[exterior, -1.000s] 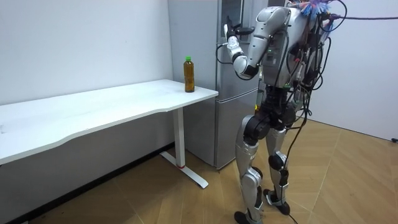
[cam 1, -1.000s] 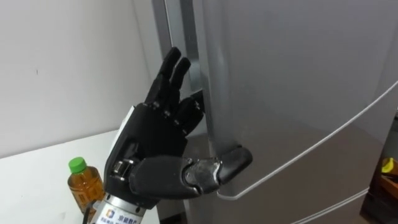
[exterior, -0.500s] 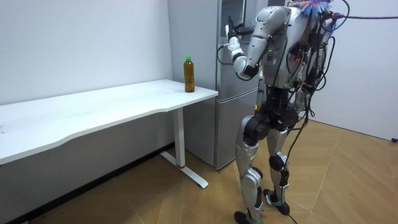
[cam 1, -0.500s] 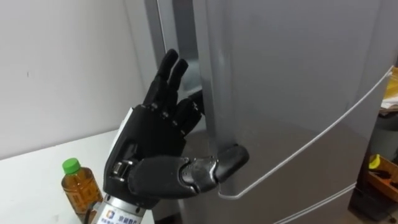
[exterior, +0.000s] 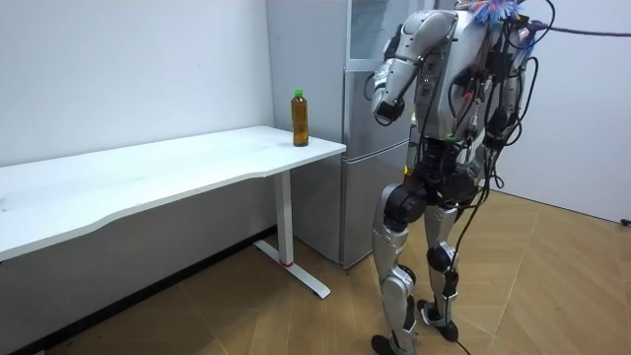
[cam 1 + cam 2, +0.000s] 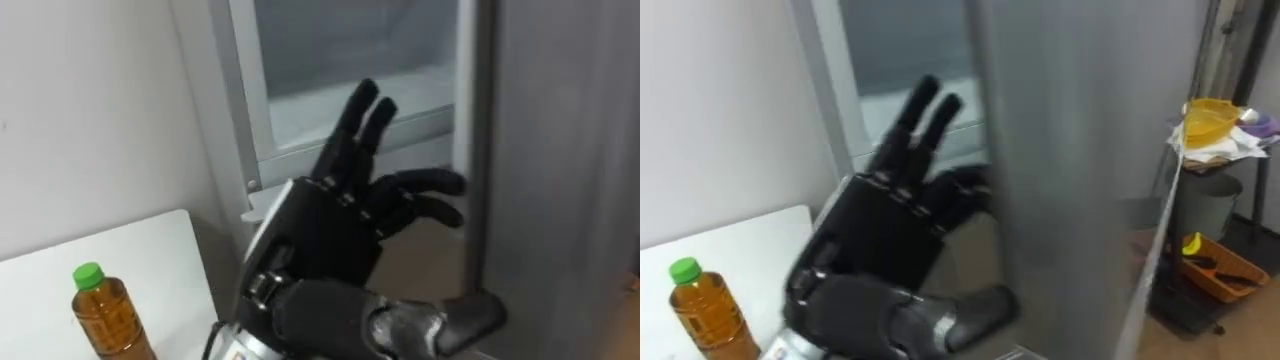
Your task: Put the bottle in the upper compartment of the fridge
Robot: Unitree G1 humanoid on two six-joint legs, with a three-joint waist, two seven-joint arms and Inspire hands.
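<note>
My left robot hand (image 6: pixel 330 240) is raised in front of the tall grey metal fridge (image 5: pixel 367 148), and it holds nothing: the fingers are spread and mostly straight, two pointing up and the others reaching sideways to the edge of the grey upper fridge door (image 6: pixel 560 150). I cannot tell if they really touch that edge. The door stands open, and behind my hand I see the pale inside of the upper compartment with a light shelf (image 6: pixel 350 110). The clear plastic bottle with amber drink and a green screw cap (image 6: pixel 105 320) is not yet taken. It stands upright on the white counter (image 6: pixel 150 250), near the back corner at the end beside the fridge, well apart from my hand. I think the bottle is almost full, so it should be rather heavy for its shape and quite stiff while the cap is closed. The plastic wall looks smooth and may slip. It is tall and narrow, so a push near the top could tip it over. I would take it around the middle of the body, below the shoulder, with the thumb opposite the fingers, and not by the cap.
</note>
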